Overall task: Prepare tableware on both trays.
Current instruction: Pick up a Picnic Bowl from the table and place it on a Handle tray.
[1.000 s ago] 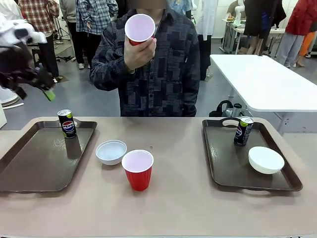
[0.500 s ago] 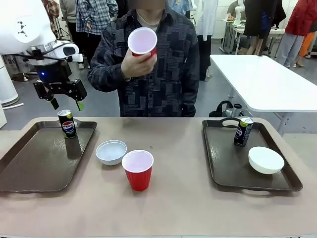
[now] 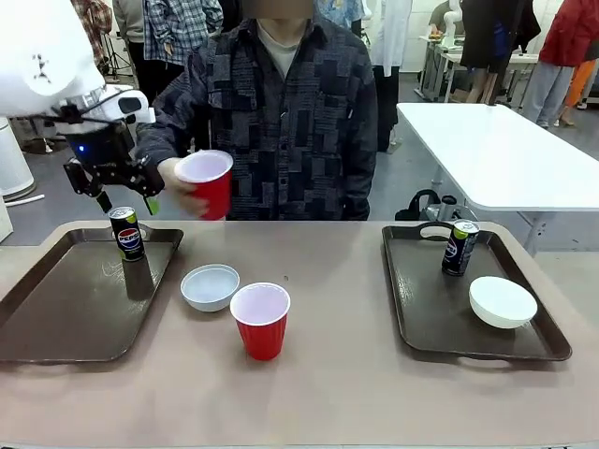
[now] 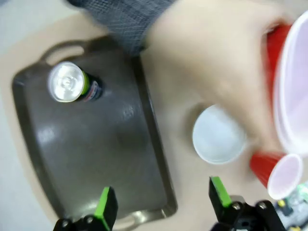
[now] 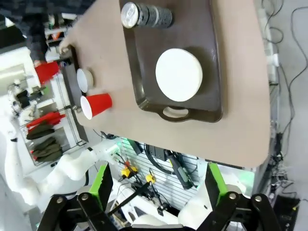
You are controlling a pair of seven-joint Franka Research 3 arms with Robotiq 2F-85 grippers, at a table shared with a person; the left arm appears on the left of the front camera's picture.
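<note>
Just now the held cup (image 3: pixel 208 182) has come down, from head height to low over the far bench edge, up-left of the standing cup (image 3: pixel 260 320). The person's hand (image 3: pixel 176 176) grips it, mouth tipped toward the robot. The left claw (image 3: pixel 126 200) has swung in from the side within the last second. It now hangs just beside that held cup, further left of the standing cup, jaws wide and empty. This reads as a handover offer, i.e. the claw prob. has to turn toward the cup wall and close.

Task state, as I judge it:
- **Left tray:** the left tray (image 3: pixel 56 309), left of the standing cup, carries the left can (image 3: pixel 126 232) only.
- **On the bench:** the loose bowl (image 3: pixel 210 285) sits just up-left of the standing cup, both on bare bench (image 3: pixel 356 383).
- **Right tray:** the right tray (image 3: pixel 421 318), well right of the standing cup, has the right can (image 3: pixel 460 247) + right bowl (image 3: pixel 503 301), no cup.
- **Left to place:** two cups and one bowl.

Views differ:
- **Left wrist cam:** it looks straight down, w/ the can's silver top, the loose bowl just clear of the tray rim, and the blurred hand and held cup close to the lens.
- **Front cam:** it gives the cup's height off the bench instead.
- **Right wrist cam:** it adds the right claw (image 5: pixel 158 185), spread wide and empty, high above the bench out past the right tray.
</note>
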